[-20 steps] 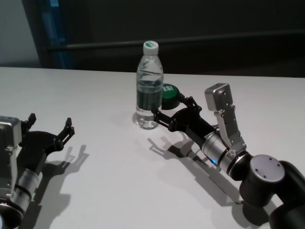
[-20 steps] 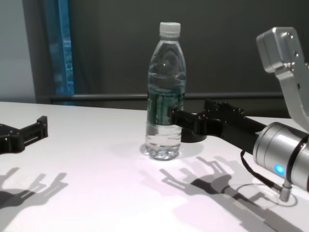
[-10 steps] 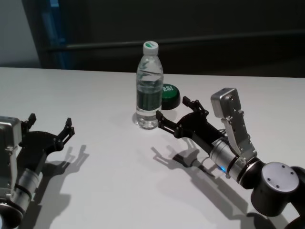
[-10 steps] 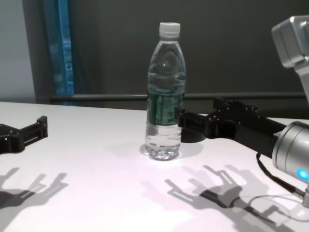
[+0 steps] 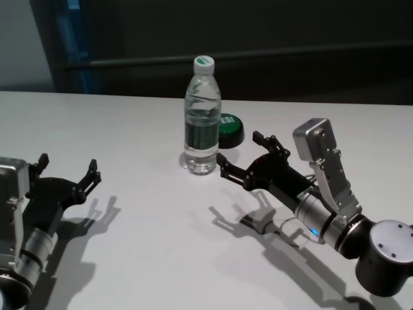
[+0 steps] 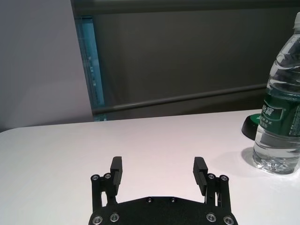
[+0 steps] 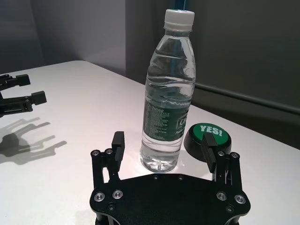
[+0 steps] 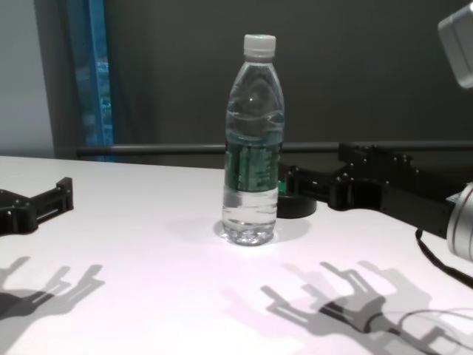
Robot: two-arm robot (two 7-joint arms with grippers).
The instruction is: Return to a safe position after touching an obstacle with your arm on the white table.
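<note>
Two open grippers, one upright bottle between them

One clear water bottle [image 5: 202, 116] stands upright toward the far middle of the white table [image 5: 142, 245], its long axis vertical. A green-topped button [image 5: 229, 128] sits just beyond it, to its right. The right gripper [image 5: 245, 158] hovers near the bottle, on its right and nearer side, fingers spread wide, holding nothing and clear of the plastic. The bottle lies ahead and left of those fingertips, so a safe retreat likely runs right and nearward. The left gripper [image 5: 68, 174] rests well apart at the near left, also wide open and empty.
</note>
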